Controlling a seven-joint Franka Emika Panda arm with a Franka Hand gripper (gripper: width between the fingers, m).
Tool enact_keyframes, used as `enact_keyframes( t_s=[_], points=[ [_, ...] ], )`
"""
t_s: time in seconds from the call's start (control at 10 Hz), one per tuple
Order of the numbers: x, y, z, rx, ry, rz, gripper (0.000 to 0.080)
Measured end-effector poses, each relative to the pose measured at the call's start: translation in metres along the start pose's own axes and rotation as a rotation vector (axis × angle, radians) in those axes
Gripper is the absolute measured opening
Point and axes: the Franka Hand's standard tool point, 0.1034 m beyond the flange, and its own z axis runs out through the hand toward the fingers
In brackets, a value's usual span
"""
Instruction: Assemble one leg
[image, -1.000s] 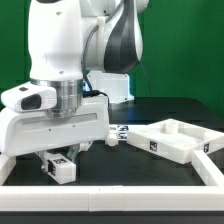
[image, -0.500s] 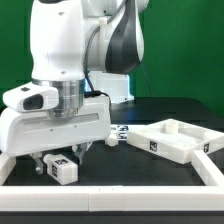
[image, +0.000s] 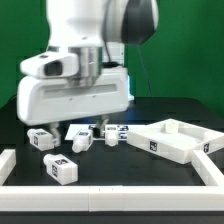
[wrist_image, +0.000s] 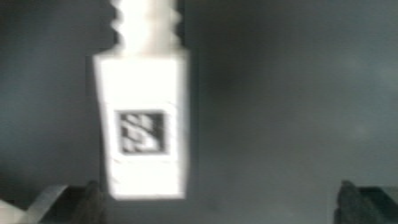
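**Exterior and wrist views.** The gripper (wrist_image: 205, 205) is spread wide and holds nothing. One leg (wrist_image: 143, 120) lies flat beneath it, nearer one fingertip than the other.

**Risk, as we judge it:** closing off-centre could push or twist the leg instead of seating it.

**Count, from the exterior view's left:**
- Four legs: the outer leg (image: 40, 138), the front leg (image: 60, 167), the tilted leg (image: 78, 140) under the claw, and the far leg (image: 113, 133) beyond it.
- One square panel (image: 185, 152), well clear.
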Motion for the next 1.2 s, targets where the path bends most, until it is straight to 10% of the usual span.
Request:
enact_keyframes(
  t_s=[0.4, 0.7, 1.1, 1.2],
  points=[
    [-0.003, 0.000, 0.003, 0.005, -0.003, -0.004, 0.0649],
    [0.015, -0.076, -0.015, 0.007, 0.035, 0.057, 0.0649],
    [0.012, -0.077, -0.011, 0.010, 0.027, 0.060, 0.0649],
    [0.015, -0.100, -0.008, 0.027, 0.007, 0.095, 0.0649]
  ],
)
